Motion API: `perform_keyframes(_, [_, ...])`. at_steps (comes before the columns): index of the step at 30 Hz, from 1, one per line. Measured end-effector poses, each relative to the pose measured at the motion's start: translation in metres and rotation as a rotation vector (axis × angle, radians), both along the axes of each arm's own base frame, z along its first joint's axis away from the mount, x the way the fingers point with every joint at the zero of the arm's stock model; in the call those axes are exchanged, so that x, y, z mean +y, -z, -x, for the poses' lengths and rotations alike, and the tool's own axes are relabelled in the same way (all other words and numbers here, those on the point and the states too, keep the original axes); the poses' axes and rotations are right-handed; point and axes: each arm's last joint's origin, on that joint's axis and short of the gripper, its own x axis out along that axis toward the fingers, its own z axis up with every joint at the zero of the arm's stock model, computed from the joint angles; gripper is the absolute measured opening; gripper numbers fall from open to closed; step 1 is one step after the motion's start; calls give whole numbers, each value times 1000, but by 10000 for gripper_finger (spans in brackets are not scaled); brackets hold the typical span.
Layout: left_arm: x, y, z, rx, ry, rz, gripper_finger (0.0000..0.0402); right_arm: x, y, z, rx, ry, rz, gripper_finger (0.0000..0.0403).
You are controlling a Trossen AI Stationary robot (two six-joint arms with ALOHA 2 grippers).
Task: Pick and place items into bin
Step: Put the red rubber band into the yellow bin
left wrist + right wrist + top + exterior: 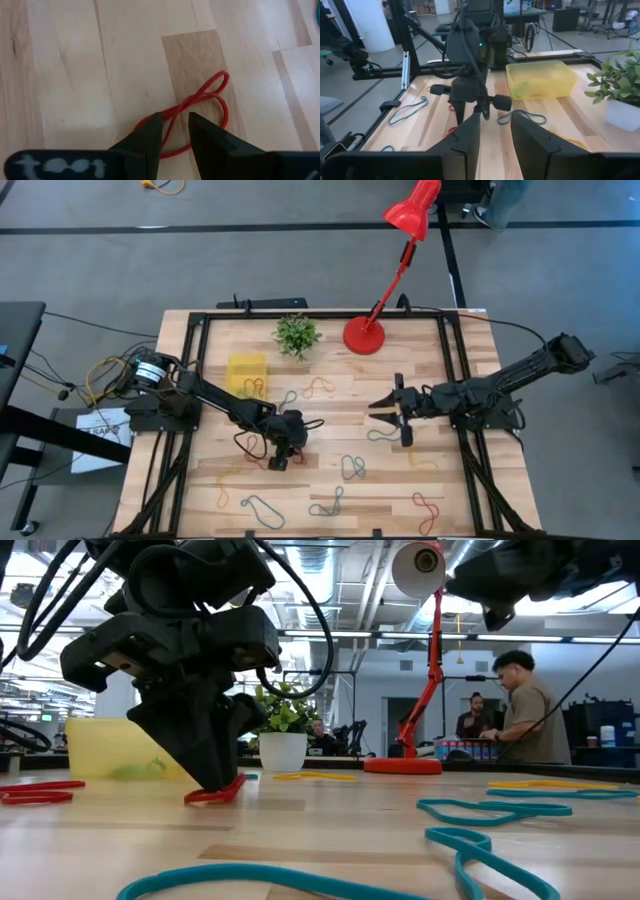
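Left wrist view shows the left gripper down at the counter, its two dark fingers parted by a narrow gap and set astride a strand of a twisted red band. The strand runs through the gap; the jaws have not closed on it, and the band lies flat on the wood. The low view agrees: the fingertips of that gripper sit right at the board with the red band at their tips.

From above, this spot lies near the middle of the counter, and the yellow bin sits toward the back left, beside the small potted plant and apart from the band. Some loops show through the bin's wall, though what they are is unclear. Other bands, teal, yellow, red and grey, lie scattered over the near half of the counter.

The right gripper hovers above the counter on the right, jaws slightly apart and holding nothing.

The step in hand looks like the grasp of the red band. Next the jaws need to close fully on that thin strand, then lift and carry it back and left over the bin. The band is floppy and thin, so a pinch that misses the strand would come up empty.
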Motion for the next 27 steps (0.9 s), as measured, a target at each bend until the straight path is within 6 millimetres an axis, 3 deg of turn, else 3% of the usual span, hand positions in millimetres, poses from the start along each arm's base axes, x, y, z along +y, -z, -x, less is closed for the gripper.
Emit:
perform_keyframes(8, [-8,1,2,-27,62,-76,89,0,0,0,1,0,0,103])
perform_keyframes(15, [-11,0,4,-48,86,-183,10,0,0,0,1,0,0,103])
perform_keyframes(19, [-6,-5,5,-73,-14,-283,6,0,0,0,1,0,0,103])
perform_keyframes(23, [1,-32,12,-131,-141,-347,2,0,1,0,7,0,2,103])
perform_keyframes(27, [13,-80,33,-216,-294,-343,1,0,1,0,8,0,2,103])
